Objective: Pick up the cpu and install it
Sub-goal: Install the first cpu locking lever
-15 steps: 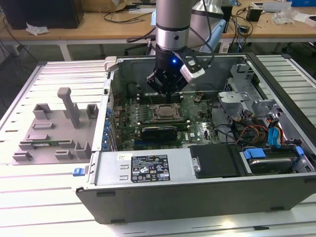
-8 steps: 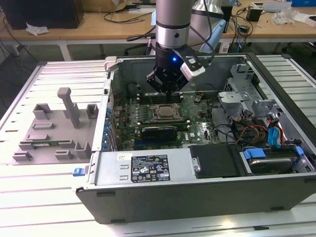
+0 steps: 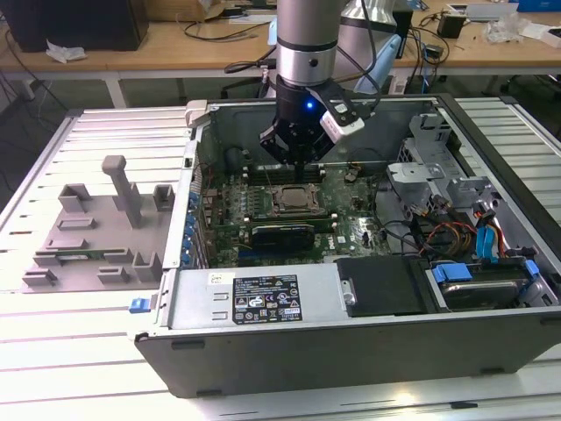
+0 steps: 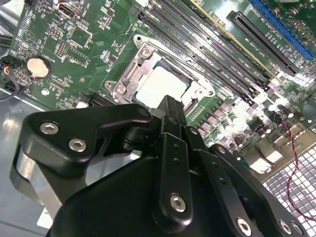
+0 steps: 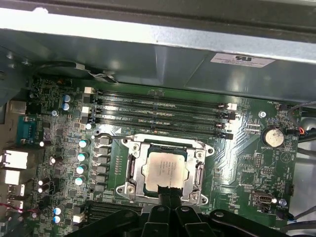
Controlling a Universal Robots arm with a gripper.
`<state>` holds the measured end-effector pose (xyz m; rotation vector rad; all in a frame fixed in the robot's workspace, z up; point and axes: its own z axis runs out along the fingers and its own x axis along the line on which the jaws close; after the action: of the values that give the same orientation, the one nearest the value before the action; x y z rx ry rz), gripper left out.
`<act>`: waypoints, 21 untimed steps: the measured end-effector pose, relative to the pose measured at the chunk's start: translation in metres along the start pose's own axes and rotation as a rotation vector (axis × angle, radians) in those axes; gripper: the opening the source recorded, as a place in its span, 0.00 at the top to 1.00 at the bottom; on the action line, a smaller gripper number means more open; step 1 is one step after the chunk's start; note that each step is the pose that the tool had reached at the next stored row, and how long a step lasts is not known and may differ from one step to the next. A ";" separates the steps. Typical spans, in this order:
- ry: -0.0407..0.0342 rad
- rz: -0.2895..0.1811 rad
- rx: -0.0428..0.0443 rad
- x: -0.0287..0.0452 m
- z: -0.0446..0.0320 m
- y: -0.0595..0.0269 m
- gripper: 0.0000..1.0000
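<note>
First wrist view: cpu (image 5: 165, 170) in socket (image 5: 129, 170), jaws tight together at its edge, memory slots (image 5: 158, 111) nearby.

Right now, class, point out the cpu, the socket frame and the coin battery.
cpu (image 5: 165, 170), first wrist view, middle of its silver top.
socket frame (image 5: 163, 142), first wrist view, a bright metal bar.
coin battery (image 5: 272, 136), first wrist view, its round face.

Robotics lab, slatted aluminium table (image 3: 79, 123), cable-strewn benches (image 3: 175, 48), opened computer case (image 3: 351, 333)
</note>
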<state>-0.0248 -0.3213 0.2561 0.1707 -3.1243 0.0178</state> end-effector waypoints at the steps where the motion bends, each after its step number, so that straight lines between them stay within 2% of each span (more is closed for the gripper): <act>1: 0.0000 0.000 0.0000 0.0000 0.0000 0.0000 0.89; 6: -0.0022 0.000 0.0003 0.0065 0.0000 0.0007 0.89; 8: -0.0080 0.000 0.0009 0.0172 0.0002 0.0019 0.89; 15: -0.0206 0.000 0.0023 0.0390 0.0005 0.0043 0.89; 18: -0.0234 0.000 0.0026 0.0459 0.0006 0.0050 0.89; 21: -0.0273 0.000 0.0030 0.0556 0.0008 0.0061 0.89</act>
<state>-0.0808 -0.3213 0.2559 0.1718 -3.1517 0.0203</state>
